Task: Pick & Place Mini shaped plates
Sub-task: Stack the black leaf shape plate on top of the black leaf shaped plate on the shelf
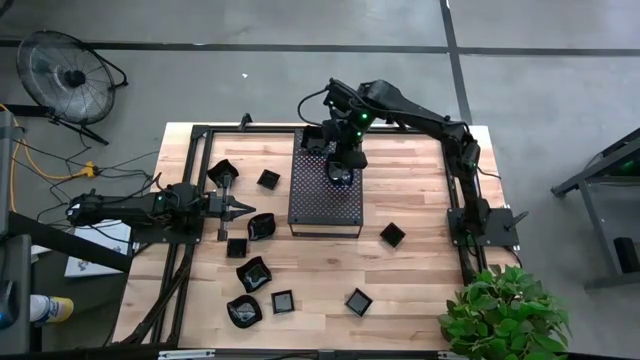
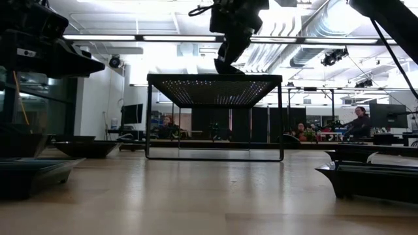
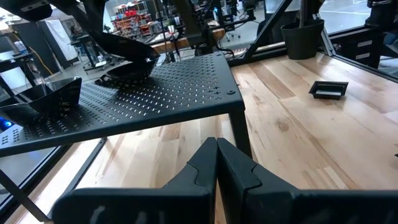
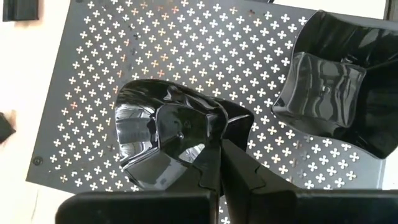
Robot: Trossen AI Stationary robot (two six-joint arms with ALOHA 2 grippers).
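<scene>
Right gripper (image 4: 219, 163): fingers pinching the rim of a rounded mini plate (image 4: 163, 140), holding it over the perforated tray (image 1: 325, 205), beside a wavy-edged plate (image 4: 333, 84) sitting at the tray's far end. Step: placing; next move is likely lowering, then releasing. Left gripper (image 1: 243, 207): waiting left of the tray, fingers together, holding nothing, loose plates lying nearby

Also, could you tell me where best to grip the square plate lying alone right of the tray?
Pinch one raised side wall of the square plate from straight above, one finger inside, one outside. It lies flat, open side up, turned cornerwise to the table edge, so turn the fingers to match a wall. Nothing crowds it.
</scene>
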